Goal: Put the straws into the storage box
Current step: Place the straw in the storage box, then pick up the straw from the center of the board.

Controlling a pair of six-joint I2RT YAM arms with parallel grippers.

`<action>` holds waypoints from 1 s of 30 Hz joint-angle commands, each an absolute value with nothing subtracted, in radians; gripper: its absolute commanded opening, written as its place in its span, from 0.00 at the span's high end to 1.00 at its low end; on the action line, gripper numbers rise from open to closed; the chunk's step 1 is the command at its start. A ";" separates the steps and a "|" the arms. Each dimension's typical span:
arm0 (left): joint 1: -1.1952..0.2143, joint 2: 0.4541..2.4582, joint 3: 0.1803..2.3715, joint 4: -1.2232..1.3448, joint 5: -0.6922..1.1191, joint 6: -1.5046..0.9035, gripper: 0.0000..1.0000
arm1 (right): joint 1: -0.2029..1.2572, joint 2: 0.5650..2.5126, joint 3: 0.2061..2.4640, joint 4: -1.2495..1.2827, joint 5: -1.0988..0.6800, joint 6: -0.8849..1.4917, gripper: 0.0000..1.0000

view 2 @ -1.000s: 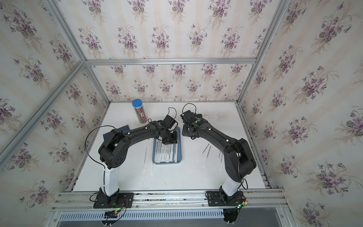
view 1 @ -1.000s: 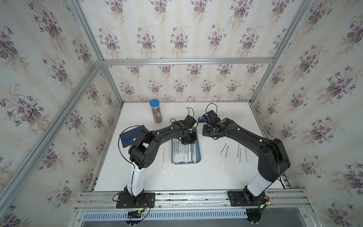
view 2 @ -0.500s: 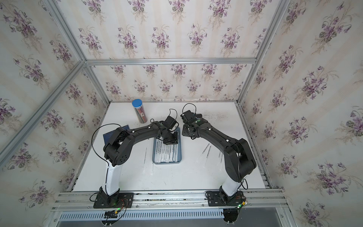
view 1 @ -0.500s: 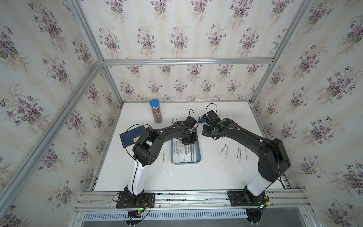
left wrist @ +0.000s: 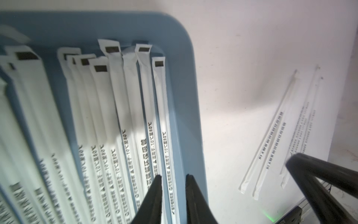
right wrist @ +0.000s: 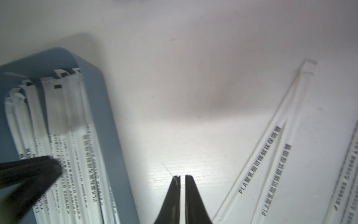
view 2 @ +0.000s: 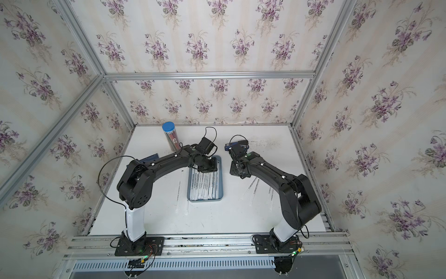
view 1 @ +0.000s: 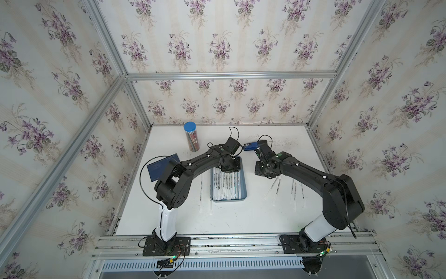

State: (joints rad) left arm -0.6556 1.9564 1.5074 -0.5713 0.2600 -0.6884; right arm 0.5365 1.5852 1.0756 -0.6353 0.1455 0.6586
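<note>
The grey-blue storage box (view 1: 229, 200) (view 2: 205, 200) lies mid-table with several white printed straws (view 1: 226, 186) (view 2: 204, 186) in it. My left gripper (view 1: 228, 169) (left wrist: 173, 176) hangs over the box's far end, open; the outermost straw (left wrist: 164, 135) lies in the box between its parted jaws, beside the rim (left wrist: 189, 97). My right gripper (view 1: 264, 172) (right wrist: 182, 176) is shut and empty above bare table to the right of the box (right wrist: 108, 126). Loose straws (view 1: 293, 193) (right wrist: 261, 155) lie right of it, and two more straws (view 1: 201, 193) left of the box.
A clear tube with a blue cap (view 1: 191, 137) stands at the back left. A dark navy notebook (view 1: 156, 169) lies at the left edge, partly under my left arm. Papered walls on aluminium frames close the table on three sides.
My left gripper's jaws have parted over the box, leaving the straw lying in it. Its elbow has shifted slightly. The right arm has shifted and come down a little.
</note>
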 commanded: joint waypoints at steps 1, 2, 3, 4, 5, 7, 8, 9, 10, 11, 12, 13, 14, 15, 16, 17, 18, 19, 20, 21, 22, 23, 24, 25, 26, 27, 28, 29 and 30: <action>-0.655 1.870 1.480 -0.657 0.140 -0.619 0.70 | 0.501 1.529 0.998 -0.662 0.145 0.715 0.85; -0.653 1.836 1.465 -0.680 0.100 -0.602 0.67 | 0.496 1.513 0.976 -0.663 0.140 0.727 0.84; -0.652 1.806 1.454 -0.699 0.059 -0.587 0.63 | 0.493 1.503 0.954 -0.660 0.135 0.733 0.82; -0.648 1.770 1.436 -0.719 0.013 -0.572 0.57 | 0.489 1.498 0.936 -0.660 0.133 0.740 0.82; -0.642 1.732 1.414 -0.736 -0.031 -0.561 0.50 | 0.486 1.496 0.923 -0.660 0.132 0.747 0.81; -0.624 1.661 1.362 -0.752 -0.107 -0.543 0.35 | 0.485 1.498 0.902 -0.651 0.139 0.755 0.78; -0.611 1.623 1.326 -0.749 -0.138 -0.531 0.29 | 0.484 1.506 0.895 -0.647 0.143 0.758 0.77; -0.600 1.595 1.296 -0.745 -0.164 -0.525 0.23 | 0.482 1.514 0.893 -0.643 0.144 0.759 0.77; -0.583 1.561 1.263 -0.740 -0.192 -0.520 0.18 | 0.482 1.524 0.891 -0.638 0.149 0.760 0.77; -0.564 1.534 1.235 -0.737 -0.208 -0.515 0.15 | 0.483 1.534 0.890 -0.636 0.157 0.761 0.77; -0.547 1.515 1.211 -0.734 -0.210 -0.510 0.14 | 0.481 1.541 0.887 -0.635 0.166 0.763 0.76; -0.522 1.496 1.188 -0.732 -0.204 -0.506 0.14 | 0.479 1.546 0.882 -0.629 0.168 0.763 0.74; -0.499 1.480 1.165 -0.727 -0.193 -0.503 0.14 | 0.478 1.552 0.874 -0.623 0.169 0.763 0.73; -0.482 1.469 1.147 -0.721 -0.181 -0.500 0.14 | 0.476 1.555 0.868 -0.613 0.167 0.763 0.73; -0.464 1.457 1.127 -0.712 -0.160 -0.502 0.14 | 0.474 1.562 0.864 -0.604 0.165 0.761 0.73; -0.447 1.451 1.110 -0.705 -0.140 -0.505 0.14 | 0.474 1.569 0.862 -0.596 0.165 0.760 0.73; -0.438 1.447 1.097 -0.699 -0.125 -0.511 0.14 | 0.473 1.577 0.862 -0.592 0.167 0.757 0.73; -0.433 1.445 1.088 -0.695 -0.112 -0.515 0.14 | 0.472 1.584 0.862 -0.584 0.168 0.753 0.73; -0.429 1.445 1.080 -0.690 -0.100 -0.520 0.14 | 0.470 1.593 0.864 -0.579 0.172 0.749 0.73; -0.429 1.445 1.073 -0.686 -0.092 -0.523 0.14 | 0.468 1.599 0.866 -0.576 0.175 0.746 0.73; -0.429 1.451 1.067 -0.682 -0.083 -0.530 0.14 | 0.467 1.607 0.868 -0.569 0.179 0.740 0.73; -0.429 1.451 1.061 -0.679 -0.076 -0.533 0.14 | 0.463 1.615 0.868 -0.565 0.178 0.735 0.73; -0.429 1.454 1.059 -0.675 -0.070 -0.537 0.14 | 0.460 1.620 0.868 -0.557 0.177 0.731 0.73; -0.429 1.457 1.054 -0.674 -0.066 -0.538 0.15 | 0.457 1.625 0.868 -0.549 0.178 0.726 0.73; -0.429 1.457 1.052 -0.673 -0.064 -0.540 0.15 | 0.455 1.630 0.868 -0.545 0.177 0.722 0.73; -0.428 1.457 1.049 -0.672 -0.063 -0.541 0.15 | 0.455 1.636 0.870 -0.542 0.178 0.717 0.74; -0.428 1.458 1.047 -0.671 -0.062 -0.540 0.15 | 0.454 1.641 0.870 -0.538 0.179 0.714 0.74; -0.427 1.457 1.046 -0.671 -0.063 -0.541 0.15 | 0.453 1.645 0.866 -0.531 0.180 0.710 0.76; -0.427 1.457 1.046 -0.674 -0.065 -0.539 0.15 | 0.451 1.649 0.861 -0.522 0.178 0.705 0.78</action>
